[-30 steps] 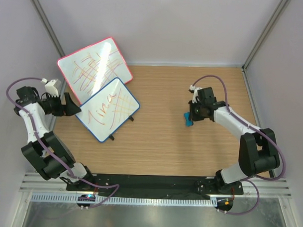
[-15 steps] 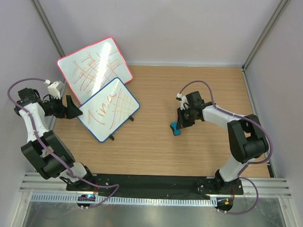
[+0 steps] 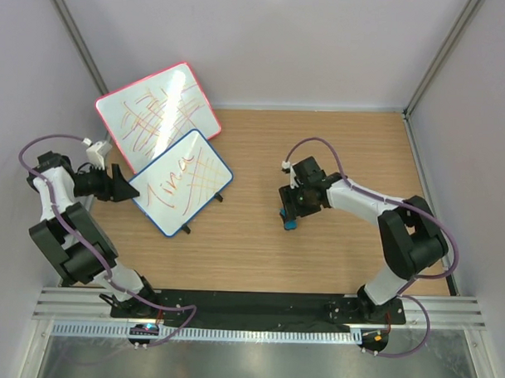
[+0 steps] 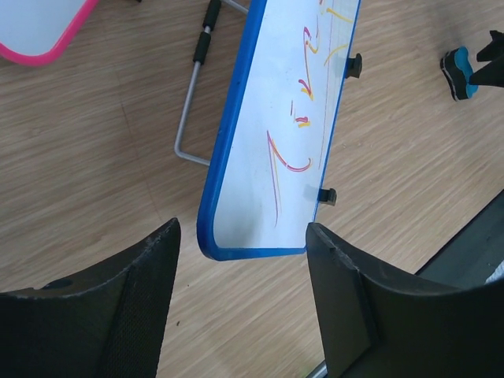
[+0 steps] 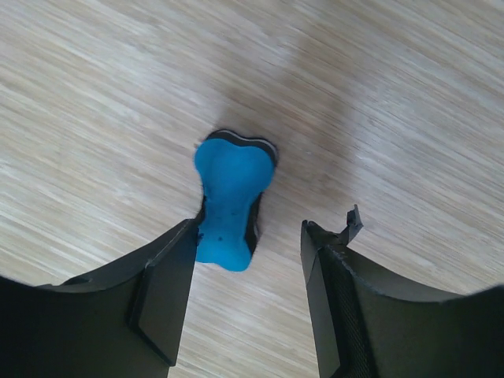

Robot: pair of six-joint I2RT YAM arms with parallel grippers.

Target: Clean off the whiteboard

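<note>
Desk [image 3: 316,258], light wood grain. We list three items on it:
- blue eraser [image 5: 228,201], between the right pincer's [image 5: 250,232] spread fingers and touching one
- whiteboard [image 4: 291,118] on its wire stand [image 4: 183,126], just ahead of the spread left pincer [image 4: 240,232]
- pink-framed board [image 3: 156,111], beyond the whiteboard

White-black arms [image 3: 57,207], purple cables [image 3: 320,146]; left tool [image 4: 240,228] black.

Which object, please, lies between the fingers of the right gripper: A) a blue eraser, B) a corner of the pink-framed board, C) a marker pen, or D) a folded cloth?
A: the right wrist view shows the blue eraser lying on the wooden table between the spread fingers of the right gripper, closer to one finger than the other.
</note>
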